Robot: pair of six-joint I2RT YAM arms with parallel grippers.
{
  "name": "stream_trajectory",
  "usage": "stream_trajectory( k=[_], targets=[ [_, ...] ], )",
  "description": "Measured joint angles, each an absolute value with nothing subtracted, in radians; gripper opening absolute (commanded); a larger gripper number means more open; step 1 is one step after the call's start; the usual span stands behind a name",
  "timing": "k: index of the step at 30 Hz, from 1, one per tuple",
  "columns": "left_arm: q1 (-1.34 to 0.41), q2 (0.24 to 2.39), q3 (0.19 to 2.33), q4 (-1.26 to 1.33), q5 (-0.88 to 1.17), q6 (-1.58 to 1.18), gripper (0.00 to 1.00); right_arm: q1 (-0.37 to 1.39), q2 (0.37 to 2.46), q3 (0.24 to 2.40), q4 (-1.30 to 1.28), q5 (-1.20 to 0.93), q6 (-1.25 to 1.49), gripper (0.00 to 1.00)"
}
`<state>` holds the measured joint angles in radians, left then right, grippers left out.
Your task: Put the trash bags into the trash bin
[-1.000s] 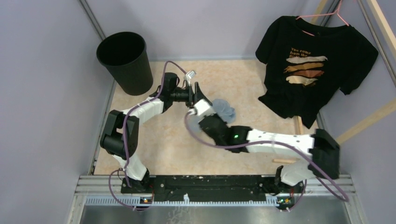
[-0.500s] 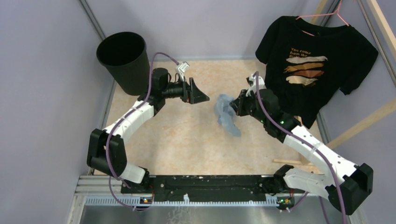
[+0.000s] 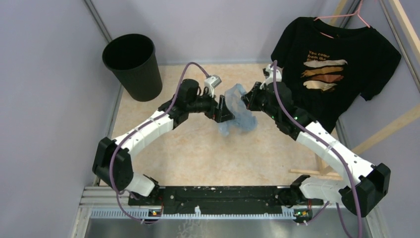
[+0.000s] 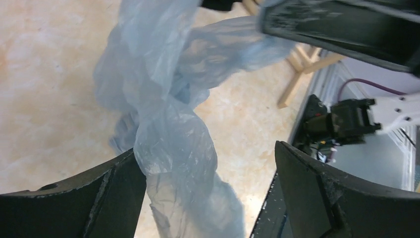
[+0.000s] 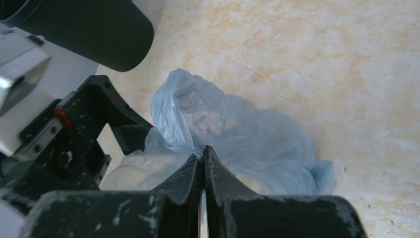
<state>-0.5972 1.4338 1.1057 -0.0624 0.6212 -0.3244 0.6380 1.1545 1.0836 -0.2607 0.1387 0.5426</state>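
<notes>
The light-blue, crinkly trash bag [image 3: 237,111] hangs bunched above the middle of the table. My right gripper [image 3: 246,100] is shut on its upper edge, the fingertips pinching the plastic [image 5: 204,148]. My left gripper [image 3: 227,108] stands wide open around the bag's left side; a twisted fold of the bag [image 4: 173,148] lies between its fingers [image 4: 114,193], against the left one. The round black trash bin [image 3: 132,64] stands upright at the far left corner, apart from both grippers.
A black printed T-shirt [image 3: 333,69] hangs on a pink hanger [image 3: 346,20] at the far right. Wooden slats [image 3: 317,134] lean beside it. Grey walls [image 3: 49,99] close in on the left and back.
My left gripper has moved only a little, and now straddles the bag. The right gripper lifted the bag toward the back wall and stays shut on it.
</notes>
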Motion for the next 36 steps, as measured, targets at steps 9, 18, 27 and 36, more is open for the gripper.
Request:
stream_trajectory(
  k=[9,18,27,36],
  targets=[
    [-0.59,1.635,1.251,-0.295,0.445,-0.296,0.4,0.638,1.13,1.08,-0.268,0.185,0.549,0.0],
    [-0.532,1.583,1.242,-0.331,0.331,-0.298,0.16,0.624,1.014,1.065,-0.317,0.241,0.504,0.0],
    [-0.419,1.547,1.228,-0.306,0.356,-0.355,0.08,0.571,0.975,1.013,-0.345,0.037,0.409,0.0],
    [-0.402,1.587,1.22,-0.284,0.504,-0.392,0.3,0.571,1.079,1.0,-0.333,-0.26,0.379,0.0]
  ],
)
